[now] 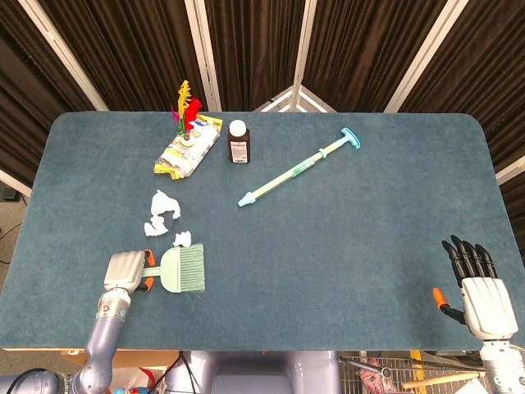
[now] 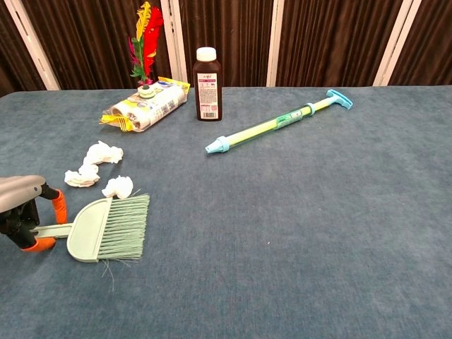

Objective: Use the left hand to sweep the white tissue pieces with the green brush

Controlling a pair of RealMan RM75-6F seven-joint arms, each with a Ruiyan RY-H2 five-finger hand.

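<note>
The green brush (image 1: 182, 269) (image 2: 106, 227) lies flat near the table's front left, bristles pointing right and handle pointing left. Three white tissue pieces (image 1: 164, 203) (image 2: 104, 152) lie just behind it; the nearest one (image 1: 182, 240) (image 2: 118, 187) almost touches the bristles. My left hand (image 1: 125, 269) (image 2: 21, 208) is at the brush handle, with orange-tipped fingers (image 2: 58, 205) apart on either side of it and not clamped. My right hand (image 1: 477, 283) hovers at the front right edge, fingers spread, holding nothing.
A brown bottle (image 1: 238, 141) (image 2: 207, 74) stands at the back. Beside it lies a yellow wipes packet (image 1: 187, 146) (image 2: 148, 106) with a feathered shuttlecock (image 2: 145, 42) on top. A long yellow-and-blue pump rod (image 1: 299, 167) (image 2: 279, 122) lies diagonally right of the bottle.
</note>
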